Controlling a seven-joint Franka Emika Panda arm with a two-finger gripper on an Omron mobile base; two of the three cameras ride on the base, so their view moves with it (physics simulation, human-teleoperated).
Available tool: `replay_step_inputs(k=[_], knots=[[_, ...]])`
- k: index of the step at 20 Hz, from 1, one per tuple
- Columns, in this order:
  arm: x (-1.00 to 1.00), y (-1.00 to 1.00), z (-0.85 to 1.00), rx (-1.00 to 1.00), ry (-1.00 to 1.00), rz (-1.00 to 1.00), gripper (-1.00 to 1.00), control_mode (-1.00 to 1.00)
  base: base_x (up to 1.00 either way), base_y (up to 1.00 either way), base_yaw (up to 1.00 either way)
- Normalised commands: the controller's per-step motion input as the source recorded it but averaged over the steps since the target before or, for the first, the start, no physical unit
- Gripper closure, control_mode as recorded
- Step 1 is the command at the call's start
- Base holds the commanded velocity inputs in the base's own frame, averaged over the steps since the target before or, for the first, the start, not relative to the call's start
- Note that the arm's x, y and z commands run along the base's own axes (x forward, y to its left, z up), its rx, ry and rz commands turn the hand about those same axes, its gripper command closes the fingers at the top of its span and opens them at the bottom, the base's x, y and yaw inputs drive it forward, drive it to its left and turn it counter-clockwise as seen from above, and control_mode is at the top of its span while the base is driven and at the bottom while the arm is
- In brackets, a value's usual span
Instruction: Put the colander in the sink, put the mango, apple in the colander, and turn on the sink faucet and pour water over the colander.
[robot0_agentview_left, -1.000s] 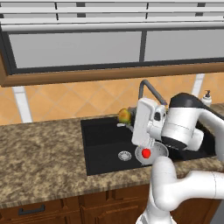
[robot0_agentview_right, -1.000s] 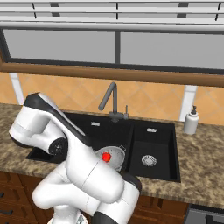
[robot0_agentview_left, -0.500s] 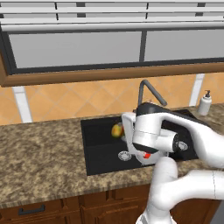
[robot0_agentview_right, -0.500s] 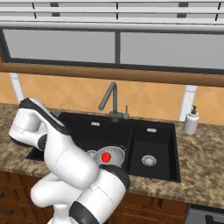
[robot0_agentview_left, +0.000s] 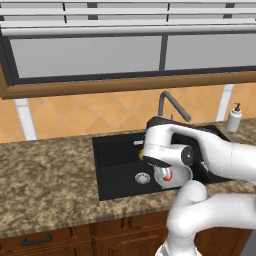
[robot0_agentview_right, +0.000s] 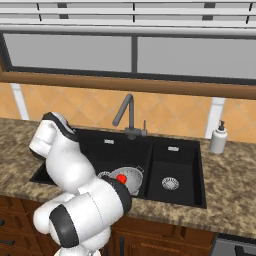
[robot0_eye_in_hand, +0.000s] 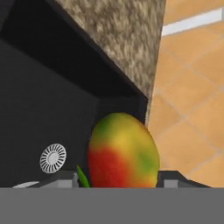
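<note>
The yellow-orange mango (robot0_eye_in_hand: 122, 153) with its red blush sits between the fingertips of my gripper (robot0_eye_in_hand: 120, 181), which is shut on it high above the floor of the black sink (robot0_eye_in_hand: 39, 109). In the left base view a sliver of the mango (robot0_agentview_left: 141, 155) peeks out from behind my wrist. The silver colander (robot0_agentview_right: 131, 180) stands in the large basin of the sink (robot0_agentview_right: 95, 150), with the red apple (robot0_agentview_right: 121, 177) inside it. From the left, the colander (robot0_agentview_left: 176, 178) and apple (robot0_agentview_left: 167, 175) show under my forearm. The dark faucet (robot0_agentview_right: 127, 112) rises behind the basin; no water shows.
A round steel drain (robot0_eye_in_hand: 52, 158) lies in the basin floor in front of the mango. The smaller basin (robot0_agentview_right: 172, 165) adjoins on the right. A white soap dispenser (robot0_agentview_right: 218, 137) stands on the granite counter (robot0_agentview_left: 45, 175). My own arm hides much of the sink.
The hand has swung down and toward the front of the basin, carrying the mango along. The colander and apple have stayed in place.
</note>
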Motion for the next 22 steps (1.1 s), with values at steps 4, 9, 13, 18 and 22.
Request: replay_step_inputs(k=[4, 9, 13, 18, 22], knots=[[0.57, -0.88, 0.71, -0.49, 0.51, -0.27, 1.00, -1.00, 0.00, 0.00, 0.00], [0.29, -0.59, 0.30, -0.57, 0.53, -0.33, 1.00, -1.00, 0.00, 0.00, 0.00], [0.18, -0.78, 0.32, -0.55, 0.54, -0.32, 1.00, -1.00, 0.00, 0.00, 0.00], [0.32, -0.88, 0.54, -0.47, 0.56, -0.29, 1.00, -1.00, 0.00, 0.00, 0.00], [0.82, -0.27, 0.56, -0.30, 0.49, -0.12, 1.00, -1.00, 0.00, 0.00, 0.00]])
